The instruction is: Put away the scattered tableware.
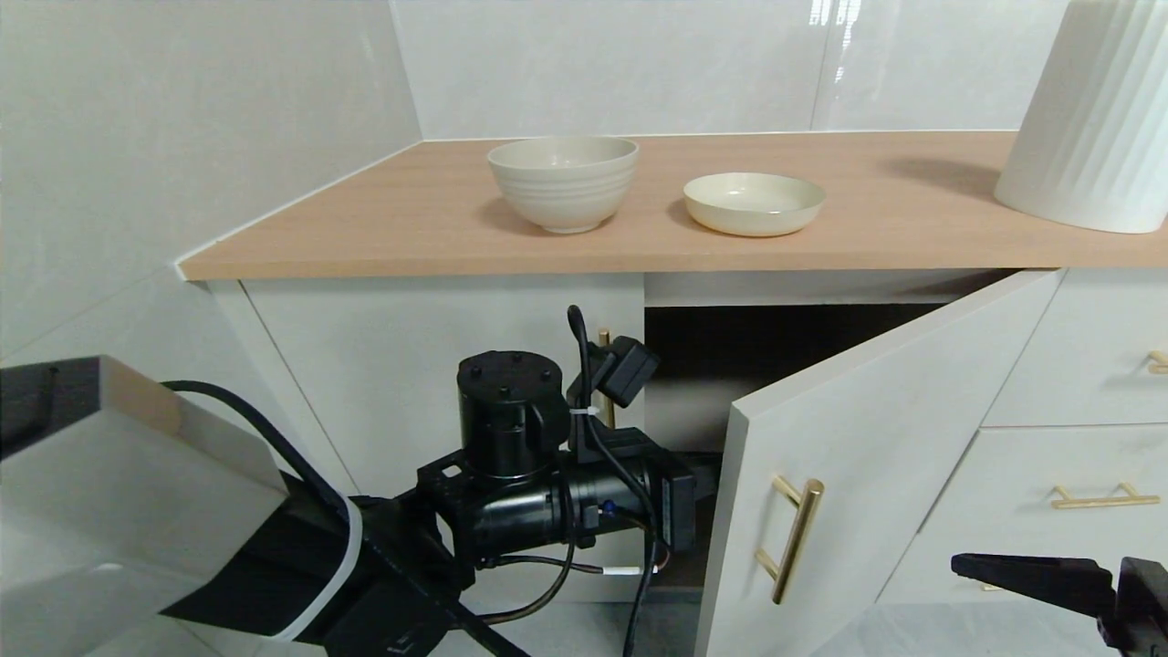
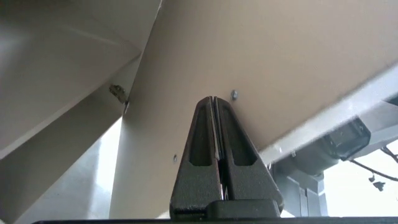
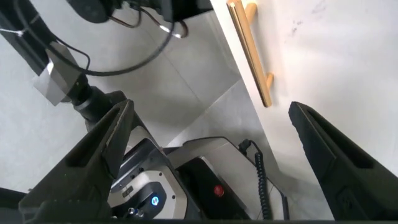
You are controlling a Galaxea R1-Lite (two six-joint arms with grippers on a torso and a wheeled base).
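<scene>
Bowl (image 1: 563,182) and dish (image 1: 754,203) sit on the counter (image 1: 912,201) above the open door (image 1: 849,438). Left gripper (image 2: 213,99), clenched and empty, is behind the door. Right gripper (image 3: 208,118), spread wide, hangs near the door's handle (image 3: 252,53).

Head: looking forward and down at light wooden desk (image 1: 912,210), open white cabinet door (image 1: 867,438).
Left wrist: sitting close to pale panel (image 2: 280,56), facing past black left hand (image 2: 213,99).
Right wrist: looking down at grey floor (image 3: 186,81), sharing door's gold bar handle (image 3: 252,53) with head.
</scene>
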